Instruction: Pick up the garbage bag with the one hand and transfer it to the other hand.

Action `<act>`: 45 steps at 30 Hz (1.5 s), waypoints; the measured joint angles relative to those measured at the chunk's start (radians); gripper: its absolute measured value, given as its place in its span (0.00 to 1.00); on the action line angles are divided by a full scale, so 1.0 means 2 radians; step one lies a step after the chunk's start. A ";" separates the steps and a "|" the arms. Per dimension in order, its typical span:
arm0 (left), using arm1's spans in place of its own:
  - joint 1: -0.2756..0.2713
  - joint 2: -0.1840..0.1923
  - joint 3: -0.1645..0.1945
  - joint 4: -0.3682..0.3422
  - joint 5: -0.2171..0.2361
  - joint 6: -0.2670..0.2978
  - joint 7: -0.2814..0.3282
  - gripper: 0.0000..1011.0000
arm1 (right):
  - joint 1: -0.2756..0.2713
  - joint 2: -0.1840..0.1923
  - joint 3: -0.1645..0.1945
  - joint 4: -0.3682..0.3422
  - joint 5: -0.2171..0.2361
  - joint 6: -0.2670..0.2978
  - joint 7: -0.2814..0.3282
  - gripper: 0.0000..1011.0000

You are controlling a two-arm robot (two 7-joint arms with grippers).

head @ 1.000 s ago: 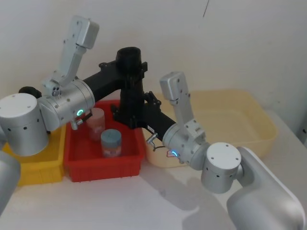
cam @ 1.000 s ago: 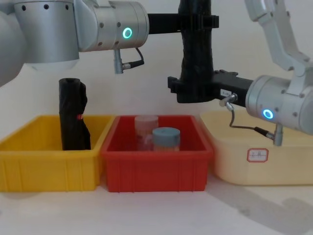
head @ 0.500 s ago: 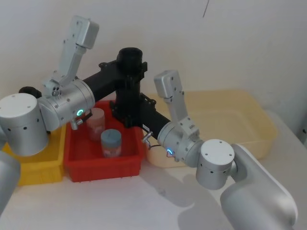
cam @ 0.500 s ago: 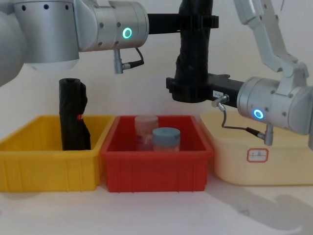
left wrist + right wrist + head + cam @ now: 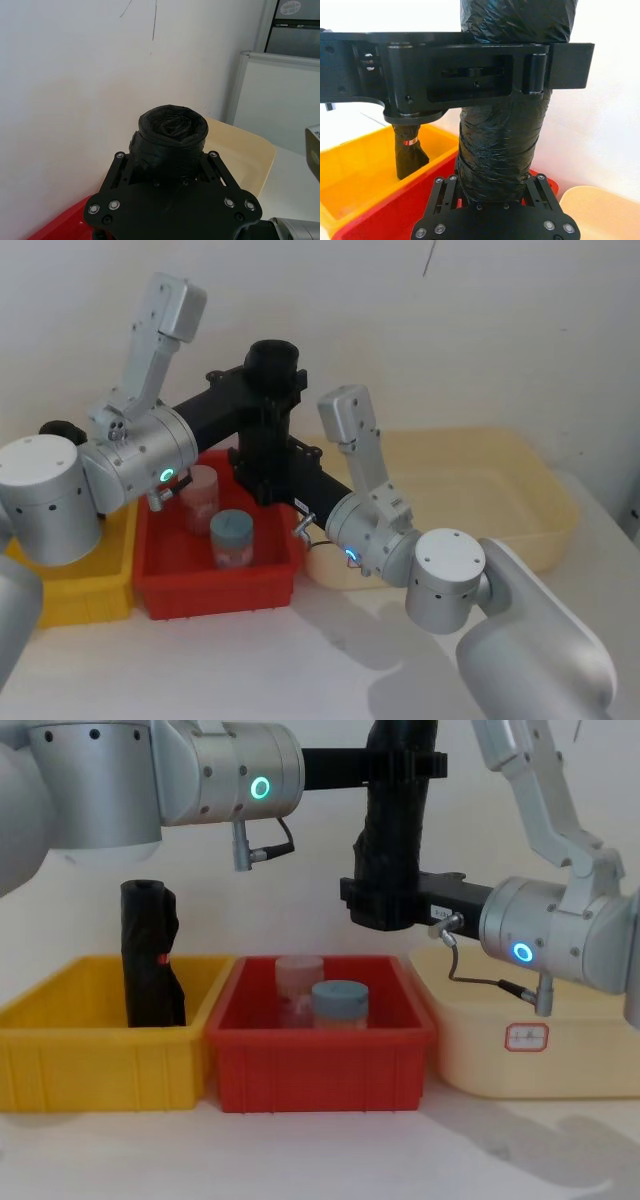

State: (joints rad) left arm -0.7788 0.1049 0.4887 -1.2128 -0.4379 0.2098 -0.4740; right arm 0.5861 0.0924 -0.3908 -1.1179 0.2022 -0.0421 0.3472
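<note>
Holds the garbage bag (image 5: 395, 835) upright, well above the rear of the red bin (image 5: 320, 1075), with the left hand (image 5: 405, 765) clamped around its upper part. Has the right hand (image 5: 385, 905) set about the bag's lower end, nearer the bin's rear rim; that one grips it too.

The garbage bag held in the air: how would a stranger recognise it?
Look above the red bin. There the garbage bag, a tall black crinkly roll, hangs between the left claw near its top and the right claw at its foot. The similar roll stands in the yellow bin and bears a red spot.
</note>
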 joint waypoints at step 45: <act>0.050 0.033 -0.025 -0.096 -0.074 0.038 -0.043 0.99 | 0.000 0.007 0.043 0.004 0.036 0.076 -0.049 0.52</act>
State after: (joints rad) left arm -0.6794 0.1719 0.4382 -1.4056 -0.5858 0.2864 -0.5602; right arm 0.5868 0.1059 -0.3057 -1.1108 0.2737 0.1095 0.2491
